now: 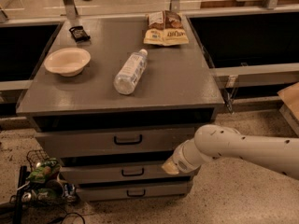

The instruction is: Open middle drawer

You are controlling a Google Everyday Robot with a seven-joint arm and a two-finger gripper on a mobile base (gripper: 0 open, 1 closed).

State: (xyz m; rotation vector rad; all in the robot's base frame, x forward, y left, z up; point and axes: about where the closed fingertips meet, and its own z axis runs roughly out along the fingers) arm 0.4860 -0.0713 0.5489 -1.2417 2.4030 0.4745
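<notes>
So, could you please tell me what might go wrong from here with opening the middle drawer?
1. The gripper is at the right end of the middle drawer front, off its pull; it may slip or miss.
2. The top drawer sits close above, so the wrong pull could be caught.
3. The bottle lies on its side on the cabinet top; a jolt might roll it.

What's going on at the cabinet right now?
The robot's white arm reaches in from the right, its gripper at the right end of the wide grey middle drawer, away from its small black pull. None of the drawer's inside shows. A clear plastic bottle and cream bowl sit on the cabinet top.
</notes>
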